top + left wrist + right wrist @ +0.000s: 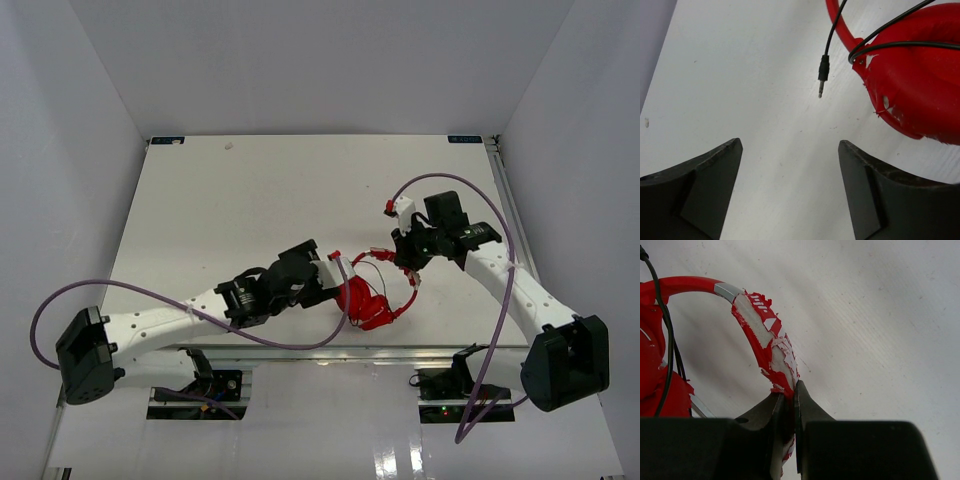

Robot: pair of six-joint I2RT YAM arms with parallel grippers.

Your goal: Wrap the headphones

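The red headphones are held up above the white table near its front edge, ear cups together. My right gripper is shut on the headband, whose red coating is peeling to white; in the top view it sits at the band's right side. The thin dark cord runs over the ear cup, and its plug hangs loose above the table. My left gripper is open and empty, just left of the ear cups, with the plug ahead of it.
Purple robot cables loop from each arm: one along the left arm, one arching over the right arm. White walls enclose the table. The table's front edge lies just below the headphones.
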